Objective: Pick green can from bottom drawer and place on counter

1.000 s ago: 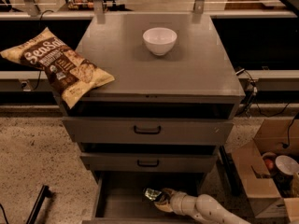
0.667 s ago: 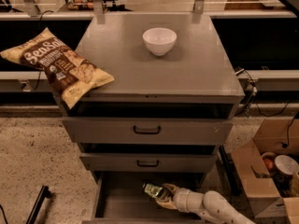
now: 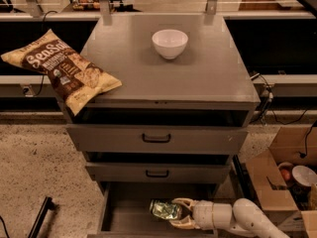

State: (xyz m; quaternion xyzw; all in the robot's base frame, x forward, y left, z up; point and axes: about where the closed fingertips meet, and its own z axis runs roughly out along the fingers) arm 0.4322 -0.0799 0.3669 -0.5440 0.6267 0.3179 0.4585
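The green can (image 3: 164,209) is held on its side above the grey floor of the open bottom drawer (image 3: 126,214), near the middle. My gripper (image 3: 179,212) reaches in from the lower right on a white arm, its pale fingers (image 3: 182,202) closed around the can's right end. The counter (image 3: 193,78) is the flat grey top of the cabinet, well above the gripper.
A white bowl (image 3: 170,43) stands on the counter toward the back. A brown chip bag (image 3: 63,72) hangs over the counter's left edge. Two upper drawers with black handles (image 3: 156,138) sit above the open one. A cardboard box (image 3: 282,175) stands on the floor at right.
The gripper and the can have risen from the floor of the drawer. The arm has drawn back a little to the right.
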